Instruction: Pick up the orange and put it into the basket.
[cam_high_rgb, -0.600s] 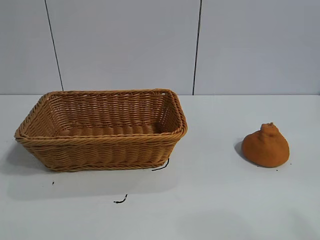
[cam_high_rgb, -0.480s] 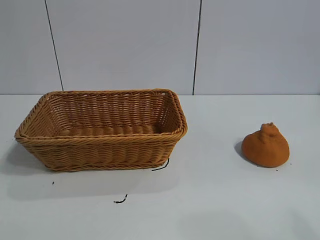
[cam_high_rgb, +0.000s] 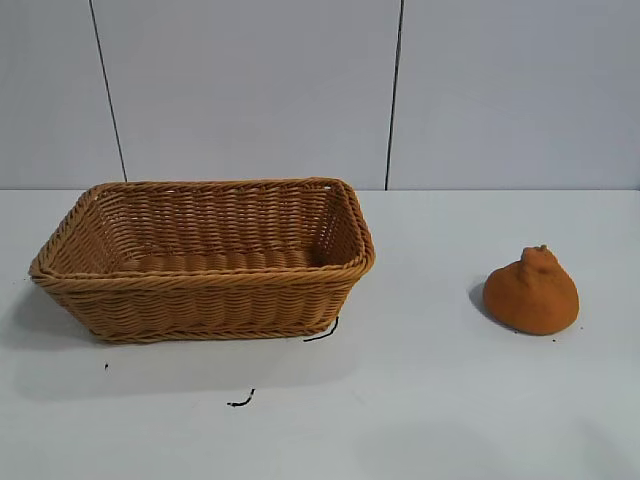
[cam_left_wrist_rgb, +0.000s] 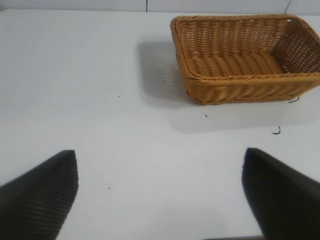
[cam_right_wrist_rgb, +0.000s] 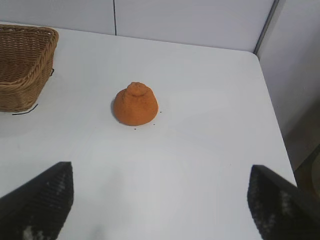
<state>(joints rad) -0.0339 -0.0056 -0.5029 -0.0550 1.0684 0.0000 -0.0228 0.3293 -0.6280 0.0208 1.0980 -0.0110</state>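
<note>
Two things are sitting on the white table (cam_high_rgb: 420, 400): the basket (cam_high_rgb: 205, 258) toward the left of the exterior view and the orange (cam_high_rgb: 531, 291) well apart from it on the right. The basket is standing upright on its base and is holding nothing. The orange is resting on the tabletop with its bumpy knob pointing up, casting a small shadow on its left side. Thin black marks (cam_high_rgb: 240, 401) are lying on the table in front of the basket, one of them curling at the basket's near right corner.

Neither arm is showing in the exterior view. In the left wrist view, the left gripper (cam_left_wrist_rgb: 160, 192) is hovering above bare table with its two dark fingers (cam_left_wrist_rgb: 42, 192) spread wide and gripping nothing; the basket (cam_left_wrist_rgb: 245, 57) is lying farther off, well clear of it. In the right wrist view, the right gripper (cam_right_wrist_rgb: 162, 202) is likewise hanging over the table with its fingers (cam_right_wrist_rgb: 37, 205) spread wide and empty. The orange (cam_right_wrist_rgb: 135, 104) is sitting ahead of it, between the lines of the two fingers but well apart from them, and a corner of the basket (cam_right_wrist_rgb: 22, 65) is showing beyond.
</note>
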